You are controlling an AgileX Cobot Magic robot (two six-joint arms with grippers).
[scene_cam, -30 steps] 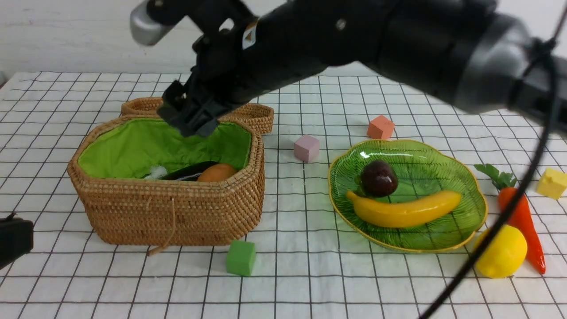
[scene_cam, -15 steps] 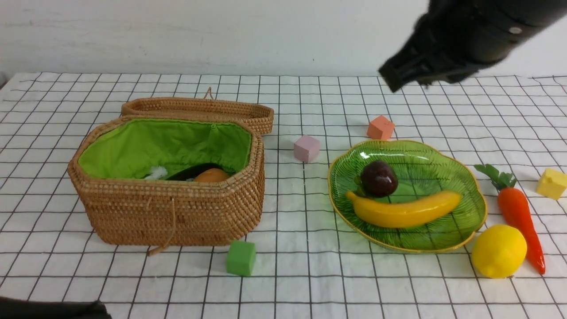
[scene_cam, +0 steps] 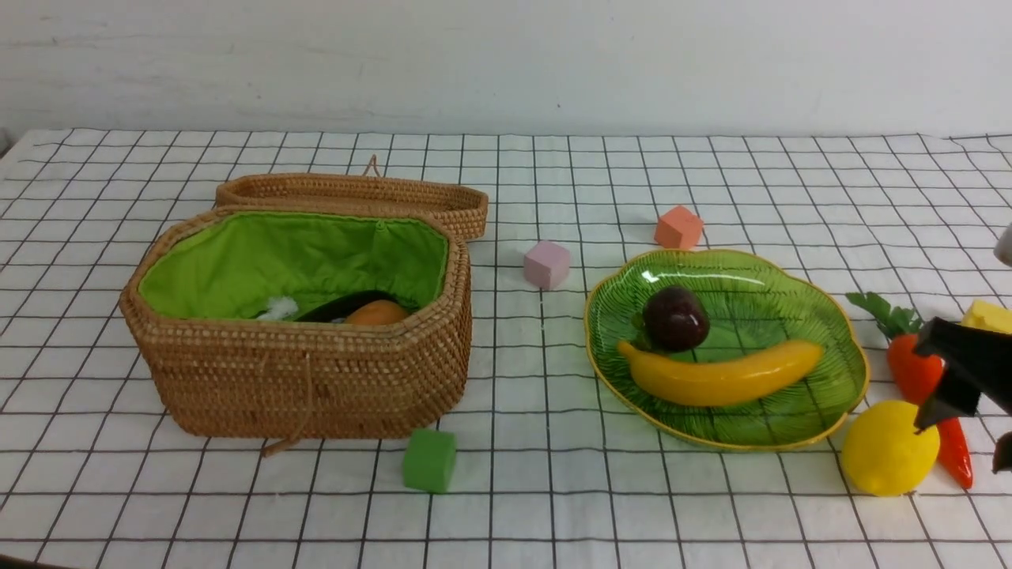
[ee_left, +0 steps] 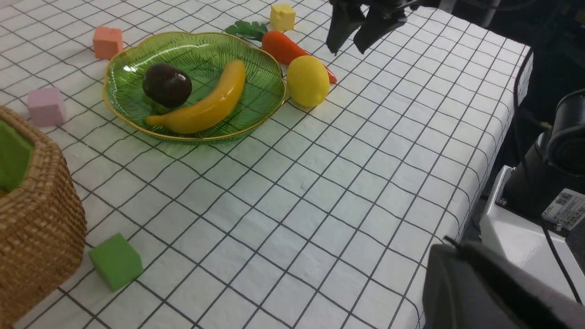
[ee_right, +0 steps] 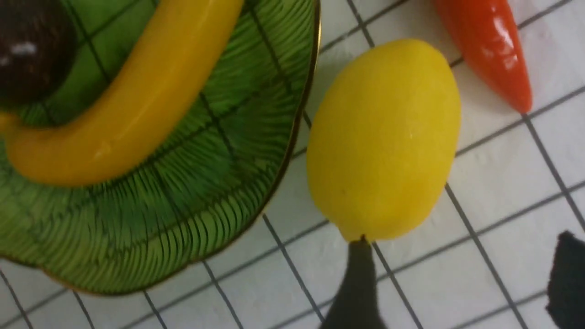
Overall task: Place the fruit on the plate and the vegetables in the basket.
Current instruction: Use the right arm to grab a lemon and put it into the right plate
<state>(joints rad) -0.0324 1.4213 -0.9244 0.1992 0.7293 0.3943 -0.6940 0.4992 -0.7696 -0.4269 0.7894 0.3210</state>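
Note:
The green plate (scene_cam: 791,284) holds the banana (scene_cam: 723,378) and the mangosteen (scene_cam: 674,318). The lemon (scene_cam: 889,448) lies on the cloth just off the plate's near right rim, with the carrot (scene_cam: 917,371) beside it. The wicker basket (scene_cam: 308,379) stands open on the left, with the eggplant (scene_cam: 340,307) and potato (scene_cam: 378,313) inside. My right gripper (ee_right: 464,240) hangs open over the cloth by the lemon (ee_right: 384,137) and carrot (ee_right: 489,50), with nothing between its fingers. It also shows as the right gripper (scene_cam: 961,446) at the frame's right edge. My left gripper (ee_left: 450,249) is shut and empty near the table's front edge.
Foam cubes lie scattered: green (scene_cam: 429,460) in front of the basket, pink (scene_cam: 546,264) and orange (scene_cam: 678,227) behind the plate, yellow (scene_cam: 987,318) at the far right. The basket's lid (scene_cam: 356,194) lies open behind it.
My right arm has swung from above the basket across to the right and come down beside the lemon and carrot. The left gripper has dropped out of the front view.

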